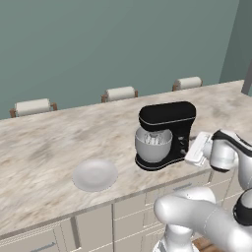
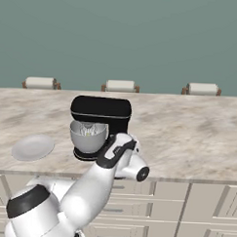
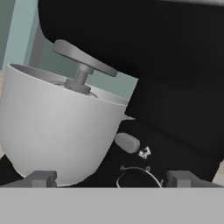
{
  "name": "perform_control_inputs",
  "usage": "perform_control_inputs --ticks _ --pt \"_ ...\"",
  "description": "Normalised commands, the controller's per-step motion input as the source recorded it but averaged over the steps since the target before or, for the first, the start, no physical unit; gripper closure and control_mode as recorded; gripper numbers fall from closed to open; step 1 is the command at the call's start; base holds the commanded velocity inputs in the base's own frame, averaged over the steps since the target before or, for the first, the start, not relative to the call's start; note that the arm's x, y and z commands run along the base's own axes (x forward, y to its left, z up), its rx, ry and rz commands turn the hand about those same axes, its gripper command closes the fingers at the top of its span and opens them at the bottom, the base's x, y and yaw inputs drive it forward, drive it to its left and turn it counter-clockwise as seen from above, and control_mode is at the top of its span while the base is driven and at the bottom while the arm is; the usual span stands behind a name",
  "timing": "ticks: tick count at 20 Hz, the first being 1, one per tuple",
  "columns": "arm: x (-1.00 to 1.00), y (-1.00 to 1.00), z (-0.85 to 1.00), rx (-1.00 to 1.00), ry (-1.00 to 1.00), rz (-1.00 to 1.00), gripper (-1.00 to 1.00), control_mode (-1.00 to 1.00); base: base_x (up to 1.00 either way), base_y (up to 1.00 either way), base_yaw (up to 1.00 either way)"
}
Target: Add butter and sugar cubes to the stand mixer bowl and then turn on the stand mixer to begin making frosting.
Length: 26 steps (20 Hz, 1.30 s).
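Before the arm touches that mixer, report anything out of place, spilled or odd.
Nothing stands out. The stand mixer sits upright on the counter with the stand mixer bowl seated on its base, no spill visible. The white plate lies flat beside it. The gripper is close to the mixer's side.

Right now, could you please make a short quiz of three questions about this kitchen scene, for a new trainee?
1. True or false: the stand mixer bowl sits on the stand mixer, under its head.
2. Multiple choice: seen from the left base view, where does the white plate lie? A) left of the mixer on the counter; B) inside the bowl; C) on one of the chairs.
3. Fill in: in the hand view, the two fingers point toward the mixer's black base, where a small grey ____ sits beside the bowl.

Key: 1 true; 2 A; 3 lever (it looks like the mixer's control, though its setting cannot be read).
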Motion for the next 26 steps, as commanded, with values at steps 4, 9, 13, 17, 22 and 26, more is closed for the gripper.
perform_control_inputs --ticks 4,9,13,17,22,26 --pt "0.21 0.00 -0.09 0.00 0.00 -0.01 -1.00 -1.00 0.00 0.00 0.00" --pt "0.21 0.00 -0.13 0.00 0.00 -0.02 -1.00 -1.00 0.00 0.00 0.00" --pt "0.16 0.00 -0.16 0.00 0.00 -0.04 -1.00 -1.00 0.00 0.00 0.00" --pt "0.06 0.00 -0.25 0.00 0.00 -0.10 -1.00 -1.00 0.00 0.00 0.00" --pt "0.01 0.07 -0.36 -0.01 0.00 -0.19 -1.00 -1.00 0.00 0.00 0.00" --pt "0.00 0.09 -0.50 -0.02 0.00 -0.24 -1.00 -1.00 0.00 0.00 0.00"
